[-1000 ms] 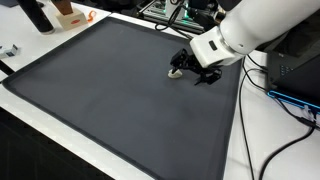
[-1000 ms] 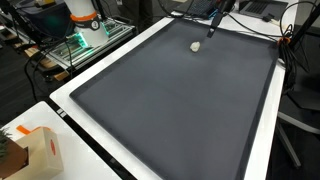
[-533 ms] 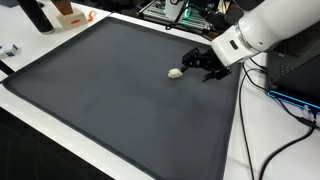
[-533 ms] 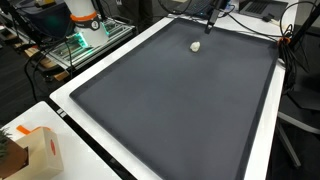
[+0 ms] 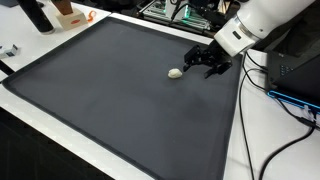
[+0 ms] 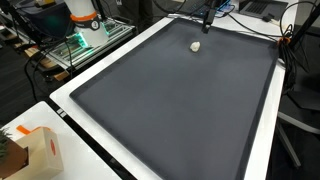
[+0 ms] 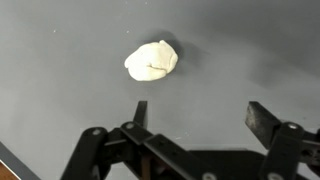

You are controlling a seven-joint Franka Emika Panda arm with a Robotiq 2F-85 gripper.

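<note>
One dark grey mat (image 5: 100, 95) covers most of a white table (image 5: 240, 140), with cluttered benches and cables (image 5: 285, 100) around it. A small white lump (image 5: 175, 72) lies on the mat just beside the gripper (image 5: 207, 68), whose jaws stand wide and empty. In the wrist view the lump is a squat oval, its long axis slanting from lower left to upper right, with no distinct pointing end.

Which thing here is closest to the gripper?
The small white lump: it alone lies on the dark mat, beside the open gripper; the cardboard box sits off the mat.
</note>
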